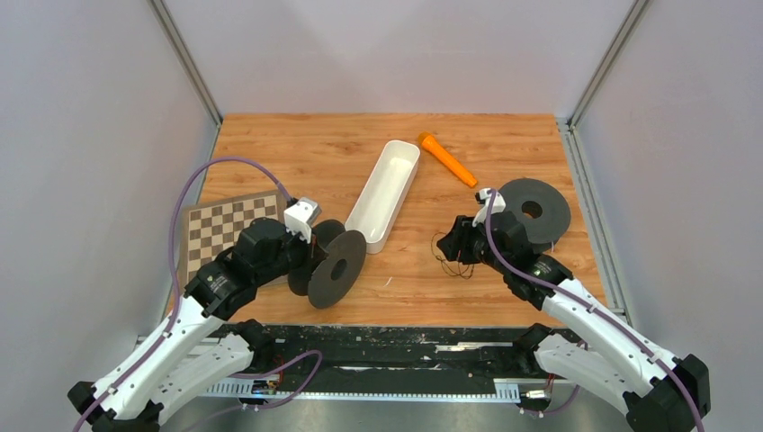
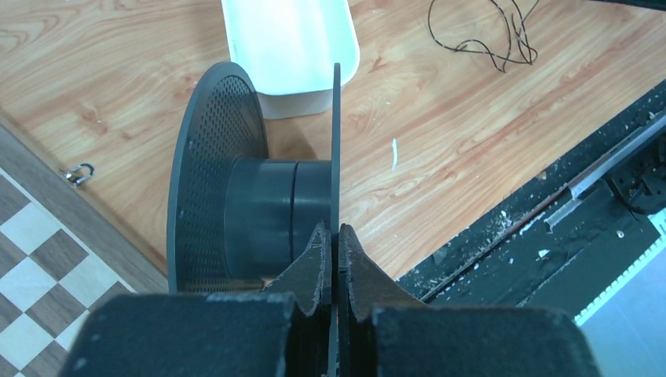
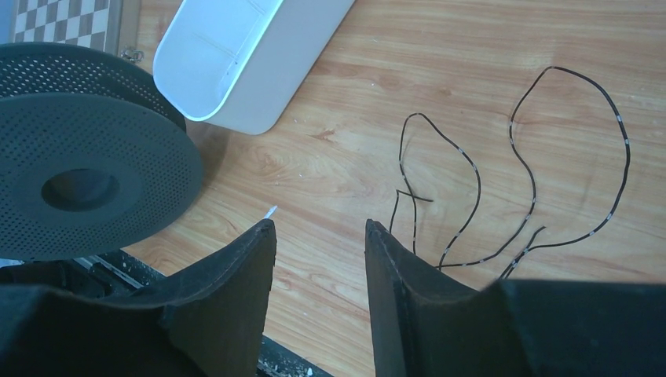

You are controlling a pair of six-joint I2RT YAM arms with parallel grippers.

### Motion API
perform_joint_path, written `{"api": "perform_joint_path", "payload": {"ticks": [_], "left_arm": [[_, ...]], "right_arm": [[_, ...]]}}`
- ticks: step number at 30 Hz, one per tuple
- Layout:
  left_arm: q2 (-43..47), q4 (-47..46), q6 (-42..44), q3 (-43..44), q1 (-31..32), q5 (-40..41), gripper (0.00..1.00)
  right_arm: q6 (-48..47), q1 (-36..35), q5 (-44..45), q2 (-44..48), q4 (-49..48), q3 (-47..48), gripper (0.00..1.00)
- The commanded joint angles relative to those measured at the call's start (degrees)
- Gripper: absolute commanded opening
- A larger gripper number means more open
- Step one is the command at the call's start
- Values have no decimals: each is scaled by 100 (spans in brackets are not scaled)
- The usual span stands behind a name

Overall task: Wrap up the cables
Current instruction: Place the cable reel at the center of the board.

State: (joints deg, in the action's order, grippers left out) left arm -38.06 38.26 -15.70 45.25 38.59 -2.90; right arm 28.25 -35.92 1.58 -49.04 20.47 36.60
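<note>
right pincer (image 3: 320, 228) is hanging released, jaws standing apart, only bare bench (image 3: 330, 157) showing between them. nothing in it. just past the finger on the right of the wrist view, the cable (image 3: 532, 188) is lying in loose open loops on the wood. some strands are running under that finger's edge, where i am losing sight of them. left pincer (image 2: 334, 229) is clenching the thin rim of one flange of the spool (image 2: 259, 200), holding it up on edge with the hub level, near the white tray (image 2: 290, 47).

handling, my judgement: the cable is looking thread-thin, limp and nearly weightless. it is holding no shape of its own and is likely to slip out of a loose pinch. pale marks are showing at intervals along it; i cannot tell what they are. i am reckoning the best hold is a free end, or a spot where two strands are crossing, pinched fully and low to the wood so the jaws are catching wire, not air. risk: dragging the whole tangle instead of one strand.

a short whitish sliver (image 3: 271, 210) is lying between cable and spool; i cannot tell whether it is wire.
</note>
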Motion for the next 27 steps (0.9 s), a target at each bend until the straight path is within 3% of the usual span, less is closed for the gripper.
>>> {"api": "perform_joint_path", "payload": {"ticks": [1, 12, 21, 27], "left_arm": [[-71, -347, 147, 5, 116, 521, 3], [-4, -227, 58, 81, 193, 169, 36], [54, -336, -55, 172, 194, -203, 45], [70, -553, -116, 200, 194, -385, 47]], "right_arm": [[75, -7, -44, 98, -213, -56, 45], [42, -7, -24, 97, -244, -106, 46], [-105, -10, -62, 81, -269, -163, 46], [-504, -38, -594, -356, -226, -226, 43]]}}
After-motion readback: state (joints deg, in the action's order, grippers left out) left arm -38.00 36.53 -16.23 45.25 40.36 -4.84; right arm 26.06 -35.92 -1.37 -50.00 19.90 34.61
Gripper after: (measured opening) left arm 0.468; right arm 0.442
